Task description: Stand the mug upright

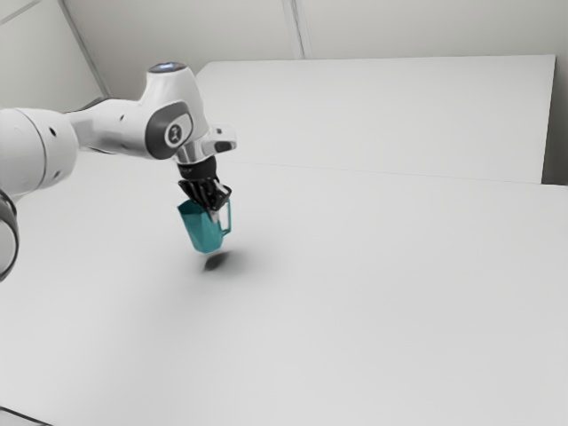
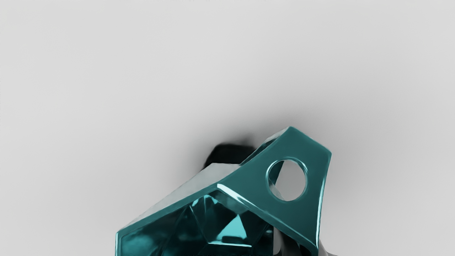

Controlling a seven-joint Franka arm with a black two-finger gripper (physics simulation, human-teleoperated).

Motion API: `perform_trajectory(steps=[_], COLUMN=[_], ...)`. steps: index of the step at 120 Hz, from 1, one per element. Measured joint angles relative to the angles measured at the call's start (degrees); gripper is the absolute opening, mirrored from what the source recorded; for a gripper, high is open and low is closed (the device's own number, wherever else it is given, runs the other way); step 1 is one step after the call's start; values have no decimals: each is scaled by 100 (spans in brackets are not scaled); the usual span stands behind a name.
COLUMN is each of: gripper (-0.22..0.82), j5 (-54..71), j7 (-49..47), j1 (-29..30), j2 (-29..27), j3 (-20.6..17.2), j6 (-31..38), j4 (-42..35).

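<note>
My gripper [image 1: 213,211] is at the upper part of the teal mug [image 1: 203,232], shut on its wall beside the handle. The mug hangs above the table, opening upward and leaning slightly, its handle toward the exterior view's right. In the wrist view, the mug [image 2: 234,199] shows its angular rim, faceted inside and a handle top with a round hole. Part of the gripper [image 2: 289,246] shows at the rim near the handle; the mug hides much of the fingers.
The white table [image 1: 373,302] extends below and around the mug, with a dark shadow [image 1: 216,261] under it. A pale raised panel [image 1: 382,115] stands farther back, and the table's edge shows at the exterior view's lower left.
</note>
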Motion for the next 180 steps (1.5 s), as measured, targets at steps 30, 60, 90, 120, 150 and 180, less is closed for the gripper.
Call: perform_trajectory(steps=[30, 60, 90, 120, 150, 180], gripper=[-18, -18, -18, 9, 45, 56], j5=[231, 286, 292, 269, 118, -132], j7=[-779, -1387, -1838, -2144, -2323, -2257], j1=[-109, -140, -144, -143, -143, -149], j2=[-69, -166, -168, -184, -626, -731], j3=[-128, -176, -195, -257, -274, -229], j6=[396, 729, 935, 1036, 723, -667], j4=[-270, -643, -825, -849, -573, 592])
